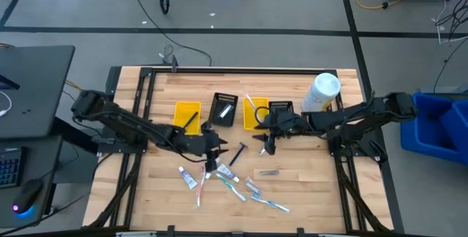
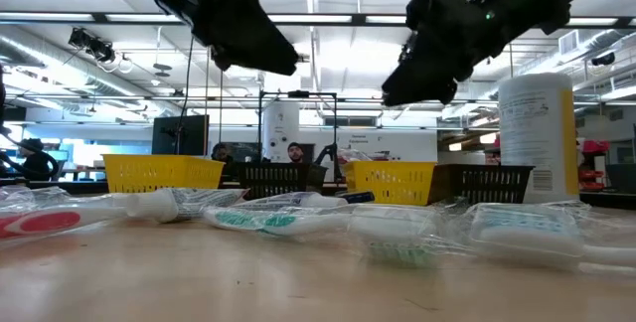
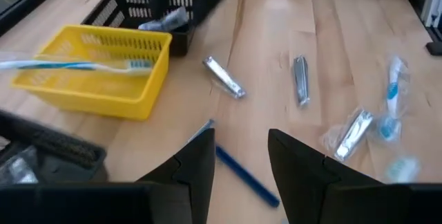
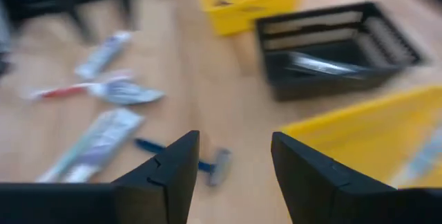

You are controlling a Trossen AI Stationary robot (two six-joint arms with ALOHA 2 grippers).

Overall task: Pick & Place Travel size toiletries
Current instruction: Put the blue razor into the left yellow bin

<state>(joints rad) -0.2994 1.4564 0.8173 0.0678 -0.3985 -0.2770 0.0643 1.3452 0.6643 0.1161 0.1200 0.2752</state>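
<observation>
The toiletries lie loose on the wooden table: toothbrushes and toothpaste tubes in clear packets (image 1: 219,182), a blue-handled razor (image 1: 238,153) and small metal clippers (image 1: 268,172). My left gripper (image 1: 213,151) hovers open over the near-middle of the table. The razor's handle (image 3: 242,172) shows between its fingers in the left wrist view (image 3: 242,144). My right gripper (image 1: 265,145) hovers open just near the right yellow bin. The razor (image 4: 210,163) lies on the table below it in the right wrist view (image 4: 235,144). One toothbrush (image 3: 76,65) lies across a yellow bin's rim.
Four small bins stand in a row at mid-table: yellow (image 1: 187,116), black (image 1: 224,109), yellow (image 1: 255,113), black (image 1: 281,109). A big white bottle (image 1: 322,91) stands at the far right. People show in the room beyond in the low view (image 2: 293,153).
</observation>
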